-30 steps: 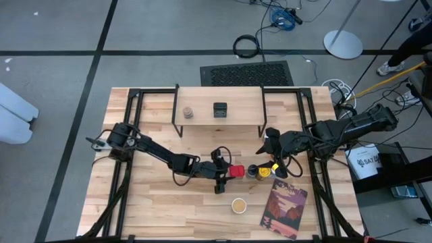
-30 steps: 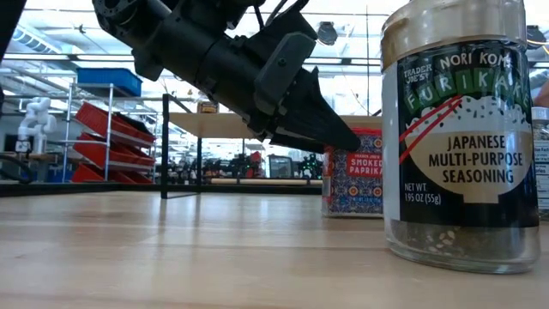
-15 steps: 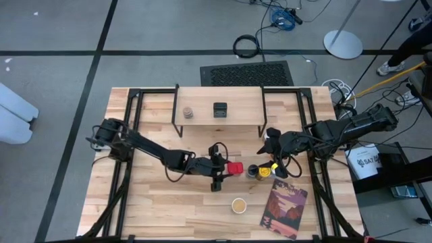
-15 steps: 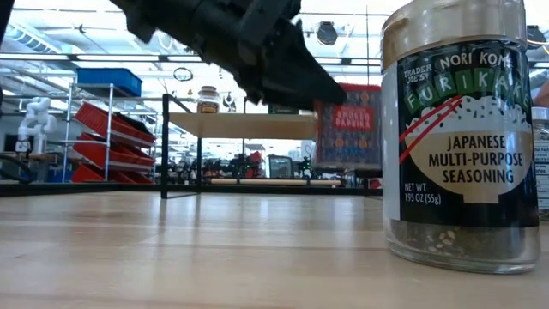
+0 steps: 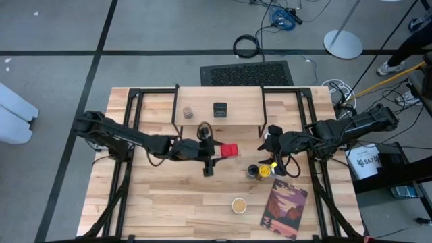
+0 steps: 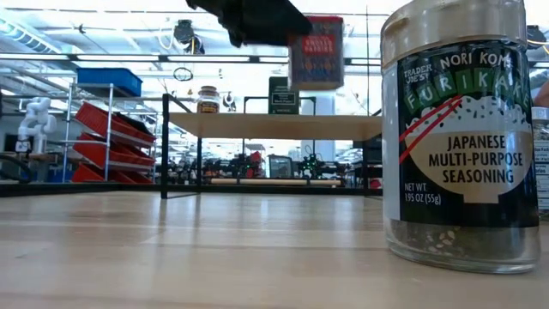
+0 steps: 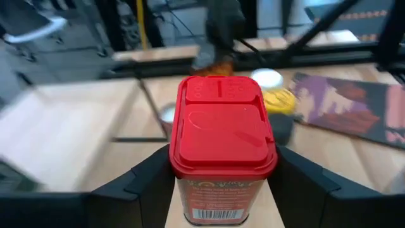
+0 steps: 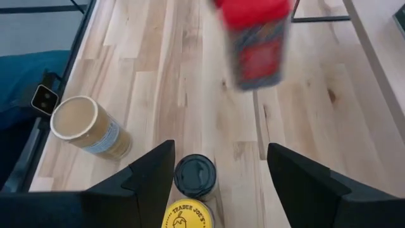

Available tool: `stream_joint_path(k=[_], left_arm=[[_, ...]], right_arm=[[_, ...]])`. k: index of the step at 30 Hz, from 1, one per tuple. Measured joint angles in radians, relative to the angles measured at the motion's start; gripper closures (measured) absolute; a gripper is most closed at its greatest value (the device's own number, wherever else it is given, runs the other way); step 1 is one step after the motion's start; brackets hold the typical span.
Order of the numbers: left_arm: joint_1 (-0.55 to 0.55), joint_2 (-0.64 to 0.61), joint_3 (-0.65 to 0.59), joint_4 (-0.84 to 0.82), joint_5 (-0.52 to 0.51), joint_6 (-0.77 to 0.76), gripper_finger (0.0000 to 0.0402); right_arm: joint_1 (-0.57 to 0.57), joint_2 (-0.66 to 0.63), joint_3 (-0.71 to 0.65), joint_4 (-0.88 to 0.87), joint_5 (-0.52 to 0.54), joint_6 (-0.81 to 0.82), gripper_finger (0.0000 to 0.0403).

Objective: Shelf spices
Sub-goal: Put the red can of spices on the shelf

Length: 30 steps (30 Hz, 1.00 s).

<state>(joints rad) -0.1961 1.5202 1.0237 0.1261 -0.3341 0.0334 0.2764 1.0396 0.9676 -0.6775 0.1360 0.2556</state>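
Plank table point(image 5: 155, 196): shelf point(image 5: 202, 111), book point(image 5: 283, 208), tan-top jar point(image 5: 239, 204), black-top jar point(image 5: 254, 170), yellow-top jar point(image 5: 264, 172).

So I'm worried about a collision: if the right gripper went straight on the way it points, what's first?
Probably the black-lidded jar between the right gripper's open fingers; the yellow-lidded jar sits nearer the wrist.

furikake jar point(image 6: 461, 137) cut off at top, red-topped tin point(image 8: 255, 44) blurred

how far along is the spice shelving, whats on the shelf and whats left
Done: two spices already stand on the shelf, a tan-topped jar and a black-topped one. In hand: the left gripper holds the red-topped tin lifted above the table. Left: the furikake jar, the black-lidded jar and the yellow-lidded jar under the open right gripper.
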Motion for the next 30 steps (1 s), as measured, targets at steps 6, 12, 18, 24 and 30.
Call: stream_joint_path(k=[6,12,18,24,30], left_arm=[[0.071,-0.107,0.000,-0.074,-0.008,0.072,0.0172],[0.145,-0.205,0.000,-0.154,-0.009,0.142,0.0172],[0.217,-0.300,0.000,-0.242,-0.009,0.164,0.0172],[0.298,-0.343,0.000,-0.338,0.033,0.165,0.0172],[0.364,-0.343,0.000,-0.366,0.092,0.187,0.0172]], right_arm=[[0.000,-0.013,0.000,0.012,0.001,-0.006,0.0163],[0.000,-0.014,0.001,0.012,0.000,-0.009,0.0163],[0.000,-0.015,0.000,0.015,0.000,-0.010,0.0163],[0.000,-0.015,0.000,0.016,-0.001,-0.010,0.0163],[0.000,-0.015,0.001,0.015,-0.001,-0.014,0.0163]])
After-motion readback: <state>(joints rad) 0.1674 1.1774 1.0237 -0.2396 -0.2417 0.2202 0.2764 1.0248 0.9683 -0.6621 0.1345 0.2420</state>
